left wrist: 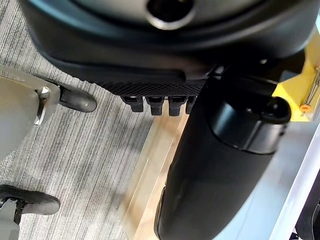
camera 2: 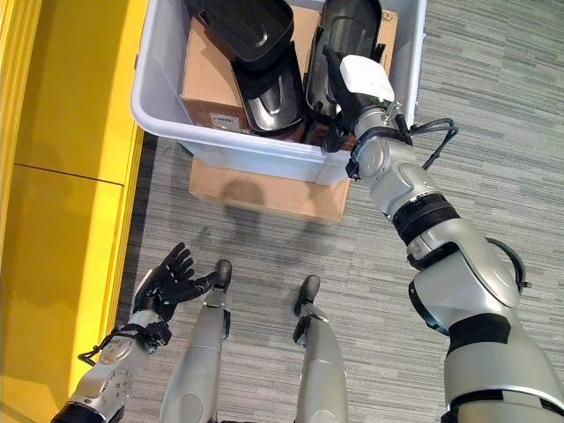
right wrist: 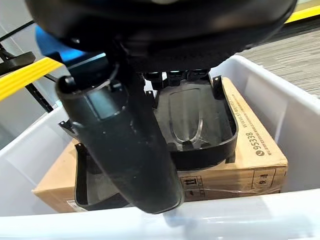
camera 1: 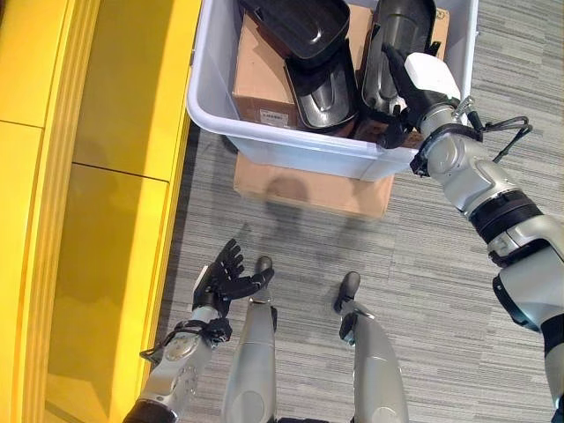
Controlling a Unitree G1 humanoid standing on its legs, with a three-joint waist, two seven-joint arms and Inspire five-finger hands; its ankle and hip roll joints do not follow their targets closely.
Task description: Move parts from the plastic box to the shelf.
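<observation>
Left eye view: the right hand (camera 1: 414, 84) was reached over the box (camera 1: 291, 150) rim, fingers straight above the black parts (camera 1: 322, 84), nothing gripped. The left hand (camera 1: 225, 278) was held open, well clear. A shallow grasp could let a part slip.

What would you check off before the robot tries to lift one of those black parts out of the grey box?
1. Parts within reach: ok. Several black parts lie on cardboard boxes inside the plastic box.
2. Right hand at the box: ok, it reaches over the near rim beside a black part.
3. Right hand's grip on a part: not yet, the fingers are open.
4. Left hand free: ok, open and holding nothing, well above the floor.
5. Plastic box steady: ok, it sits on a cardboard base.
6. Shelf space ready: cannot tell; the yellow unit stands at the left, its inside unseen.
</observation>
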